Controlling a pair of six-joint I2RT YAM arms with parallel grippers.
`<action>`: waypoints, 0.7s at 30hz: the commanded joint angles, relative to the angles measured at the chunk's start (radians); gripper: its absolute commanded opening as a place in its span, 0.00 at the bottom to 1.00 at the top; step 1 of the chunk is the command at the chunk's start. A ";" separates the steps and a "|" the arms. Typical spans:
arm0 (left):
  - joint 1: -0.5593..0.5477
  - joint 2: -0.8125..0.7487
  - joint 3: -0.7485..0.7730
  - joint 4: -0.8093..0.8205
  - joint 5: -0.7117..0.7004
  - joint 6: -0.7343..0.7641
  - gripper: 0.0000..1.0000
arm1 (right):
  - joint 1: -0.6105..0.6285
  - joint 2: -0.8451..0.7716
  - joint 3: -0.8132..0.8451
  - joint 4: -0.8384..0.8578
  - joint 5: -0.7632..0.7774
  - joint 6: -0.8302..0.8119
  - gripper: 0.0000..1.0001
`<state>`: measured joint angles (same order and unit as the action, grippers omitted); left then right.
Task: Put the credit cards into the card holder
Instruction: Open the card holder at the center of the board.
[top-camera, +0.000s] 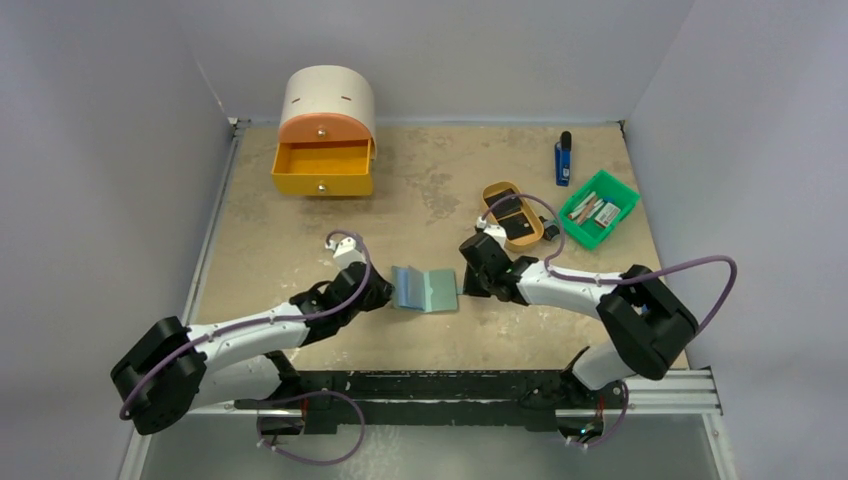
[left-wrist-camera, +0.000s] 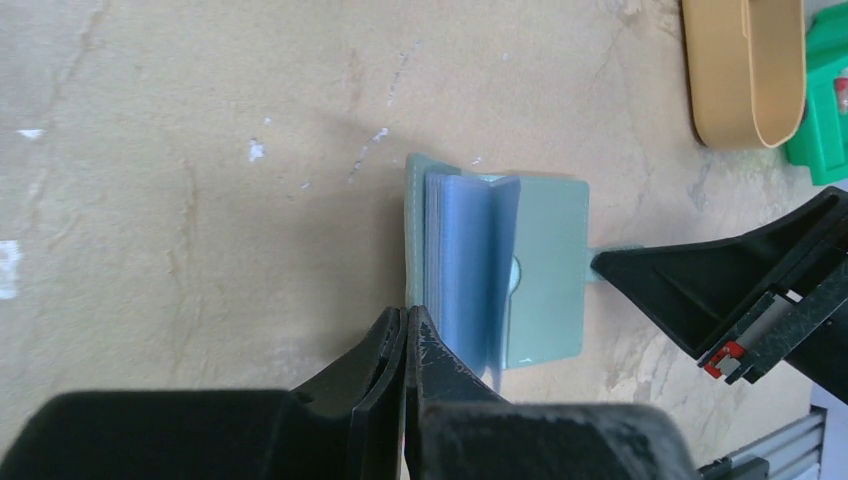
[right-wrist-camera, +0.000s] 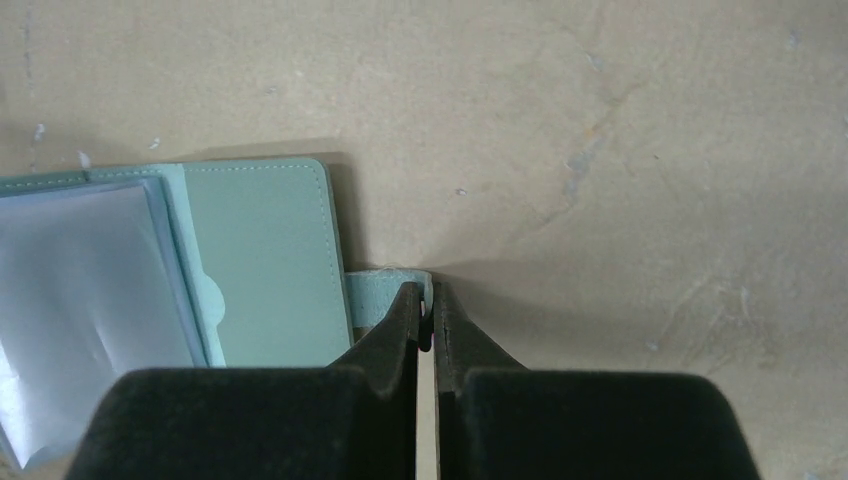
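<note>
The holder (top-camera: 425, 290) lies open on the surface (top-camera: 300, 230), in the middle, between the two arms. Its right green cover is spread out flat, and the left one is tilted up. The pale blue pockets (left-wrist-camera: 465, 265) stand up a bit in the fold.

The left tool (top-camera: 384, 293) is at the left edge of the holder. In the left wrist view its two fingers (left-wrist-camera: 385, 345) are pressed tight together. The edge of the left cover runs right in between their tips, so it is pinching that cover.

The right tool (top-camera: 466, 283) is at the right edge of the holder. In the right wrist view its fingers (right-wrist-camera: 400, 320) are squeezed together on the little tab (right-wrist-camera: 380, 292) that sticks out from the right cover. So each tool grips one side of the holder.

The cards (top-camera: 508, 208) are not in the holder. They are black and lie in a tan tray (top-camera: 492, 190), past the right tool and near it. No tool is touching them.

A green bin (top-camera: 622, 187) sits just to the right of the tray, with some small things inside. A blue stick (top-camera: 563, 160) lies behind the bin, near the back wall. At the back left stands a small box (top-camera: 325, 100) with a round top. Its yellow drawer (top-camera: 322, 182) is pulled open.
</note>
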<state>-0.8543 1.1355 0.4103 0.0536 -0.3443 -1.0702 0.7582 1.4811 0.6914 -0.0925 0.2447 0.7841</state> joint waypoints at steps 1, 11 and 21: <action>-0.004 -0.052 0.010 -0.101 -0.087 0.019 0.00 | 0.000 0.058 0.008 0.010 -0.011 -0.049 0.00; -0.002 -0.048 0.069 -0.012 -0.029 0.070 0.00 | 0.000 0.100 -0.043 0.057 -0.018 -0.043 0.00; -0.003 -0.037 0.149 0.008 0.018 0.104 0.00 | 0.000 0.065 -0.043 0.061 -0.021 -0.037 0.00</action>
<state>-0.8543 1.0966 0.5037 0.0090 -0.3405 -0.9985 0.7589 1.5314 0.6868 0.0559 0.2325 0.7582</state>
